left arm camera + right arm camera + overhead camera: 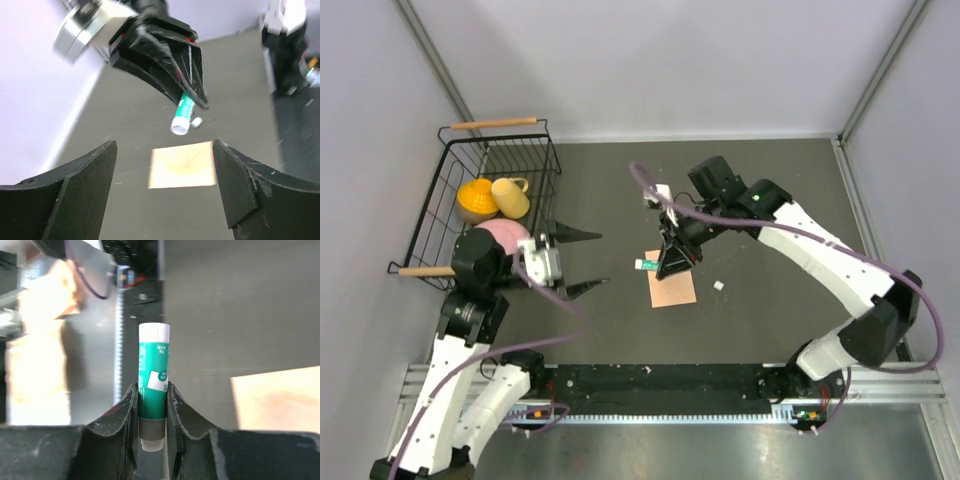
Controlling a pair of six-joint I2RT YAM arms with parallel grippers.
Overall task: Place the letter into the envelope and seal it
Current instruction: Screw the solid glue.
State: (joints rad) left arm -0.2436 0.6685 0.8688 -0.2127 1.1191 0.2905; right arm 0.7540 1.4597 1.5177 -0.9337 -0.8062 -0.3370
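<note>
From above, the right gripper (pixel 672 262) covers the far edge of the envelope (pixel 672 288), so its flap cannot be made out, and it hides all but one end of the glue stick (pixel 645 265). The right wrist view cuts the envelope off at the picture's edge. A white speck (pixel 718 286) just beside it is too small to name

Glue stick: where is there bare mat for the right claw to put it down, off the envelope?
Bare mat lies right of the envelope, past the small white scrap, and between it and the base rail. Tighter to the left: the open left claw and basket crowd that side.
</note>
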